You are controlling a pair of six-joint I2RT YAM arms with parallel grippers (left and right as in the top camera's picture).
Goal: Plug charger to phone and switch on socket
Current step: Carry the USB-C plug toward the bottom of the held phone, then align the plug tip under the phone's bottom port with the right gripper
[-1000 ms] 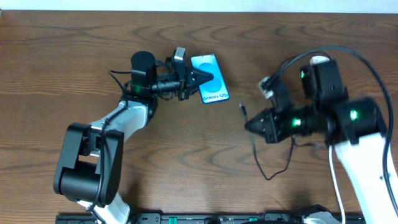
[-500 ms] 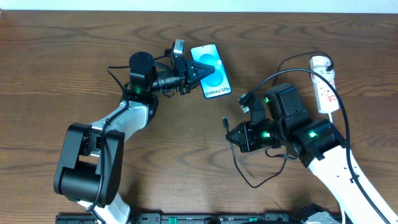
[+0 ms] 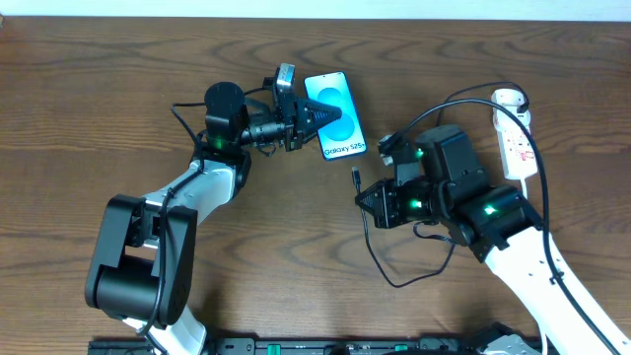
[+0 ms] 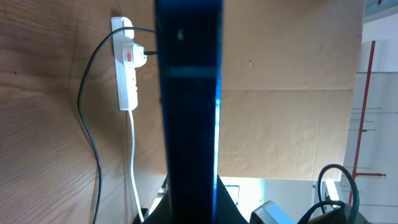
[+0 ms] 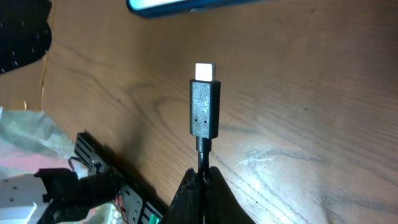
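Overhead, our left fingers (image 3: 314, 116) clamp the phone (image 3: 341, 140), right fingers (image 3: 369, 196) pinch the charger (image 3: 355, 178); next we must align tip with port.

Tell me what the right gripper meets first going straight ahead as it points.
Likely the bare table top: the right gripper's held charger tip aims at it. Depth is unclear.

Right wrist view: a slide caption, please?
Right gripper pinches the charger cable, plug tip pointing toward the phone edge above.
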